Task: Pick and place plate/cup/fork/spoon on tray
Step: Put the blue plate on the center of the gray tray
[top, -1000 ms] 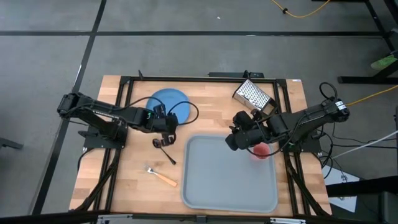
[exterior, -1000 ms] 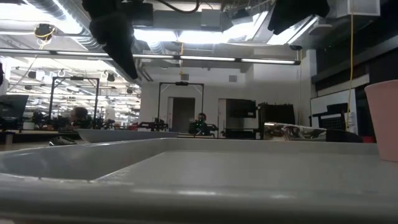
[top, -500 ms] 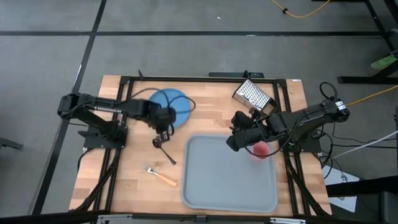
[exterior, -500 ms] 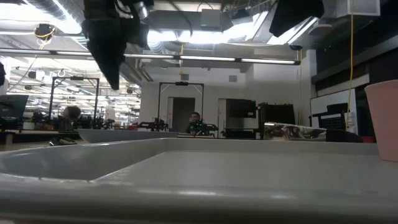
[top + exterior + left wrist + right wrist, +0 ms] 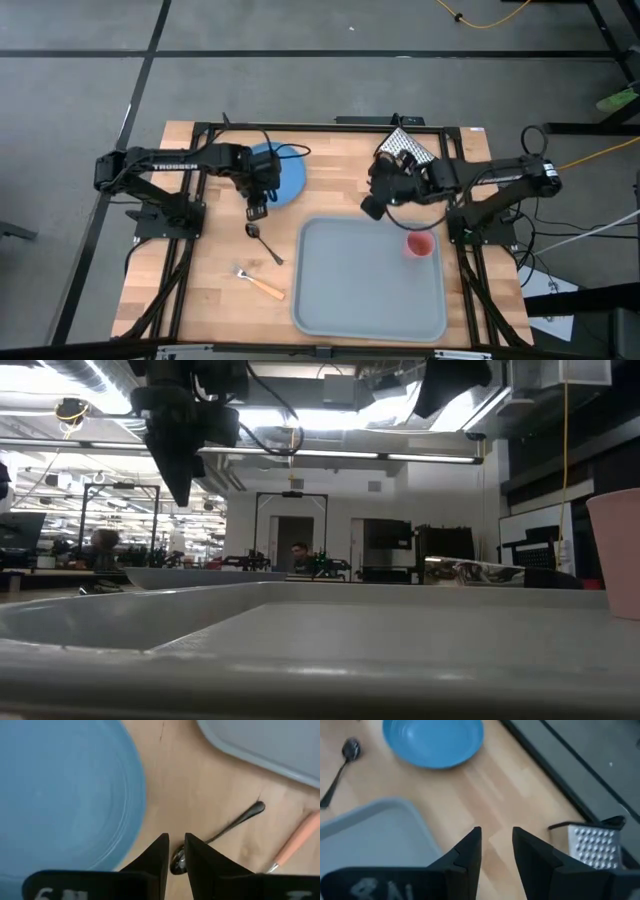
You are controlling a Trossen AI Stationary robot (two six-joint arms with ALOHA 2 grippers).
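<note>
The light-blue plate (image 5: 278,170) lies on the table at the far left of the grey-blue tray (image 5: 330,300). The dark spoon (image 5: 263,241) and the orange-handled fork (image 5: 259,285) lie on the wood left of the tray. The pink-red cup (image 5: 420,245) stands upright on the tray's right side. My left gripper (image 5: 256,207) hovers between the plate's near rim and the spoon bowl (image 5: 178,862), fingers a narrow gap apart and empty. My right gripper (image 5: 371,206) hovers by the tray's far edge, open and empty.
A metal box grater (image 5: 405,149) lies at the far right of the table, behind my right arm. The black frame rails (image 5: 300,127) run along the table's edges. Bare wood lies between the plate and the grater.
My right gripper has drawn away from the cup toward the table's far edge; the cup stays upright on the tray. My left arm has swung toward the far edge, and its gripper has shifted a little toward the plate's near rim, above the spoon.
</note>
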